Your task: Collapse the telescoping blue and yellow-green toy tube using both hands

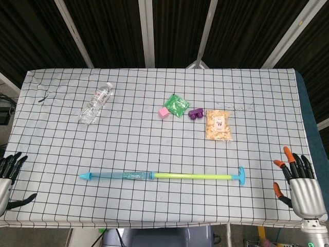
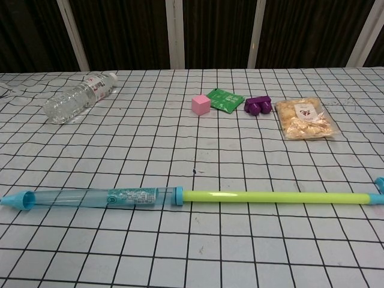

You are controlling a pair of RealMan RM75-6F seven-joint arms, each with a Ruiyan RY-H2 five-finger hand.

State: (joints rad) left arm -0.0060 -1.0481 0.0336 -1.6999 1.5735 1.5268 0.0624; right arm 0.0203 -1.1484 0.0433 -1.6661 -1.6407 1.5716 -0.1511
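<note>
My right hand: (image 1: 300, 181) empty, fingers spread, at the table's near right corner, well apart from the tube's blue end disc.
My left hand: (image 1: 7, 180) empty, fingers splayed, off the near left edge, partly cut by the picture's border.
Toy tube: (image 1: 163, 176) fully extended, lying left to right along the near side; clear blue barrel left, yellow-green rod right.
Open room: bare cloth lies between each hand and its tube end.
Surface: checked tablecloth (image 1: 154, 128) over the table; dark slatted wall beyond.
Far side: water bottle (image 1: 95, 103) on its side at left; pink cube (image 1: 163, 112), green packet (image 1: 177, 105), purple block (image 1: 195, 113) and snack bag (image 1: 218, 125) clustered right of centre.
Views: only the head view shows my hands; the chest view cuts off the tube's right end.
</note>
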